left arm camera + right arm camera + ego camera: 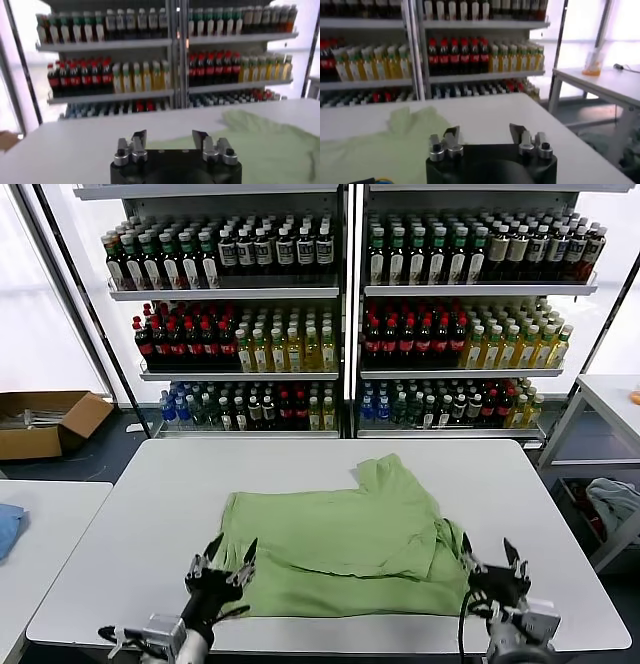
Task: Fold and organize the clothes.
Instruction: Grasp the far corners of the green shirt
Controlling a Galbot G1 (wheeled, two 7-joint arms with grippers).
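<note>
A light green shirt [345,544] lies partly folded on the white table [150,514], plain side up, one sleeve pointing toward the back. My left gripper [228,559] is open and empty at the shirt's near left corner. My right gripper [491,561] is open and empty at its near right corner. In the left wrist view the gripper [169,137] faces along the table with the shirt [260,140] beyond it. In the right wrist view the gripper [485,132] shows with the shirt [385,145] to one side.
Shelves of bottles [345,314] stand behind the table. A cardboard box [45,422] lies on the floor at the left. A blue cloth [8,527] lies on a left side table. A grey-white bundle [612,502] sits low at the right, under another table [610,399].
</note>
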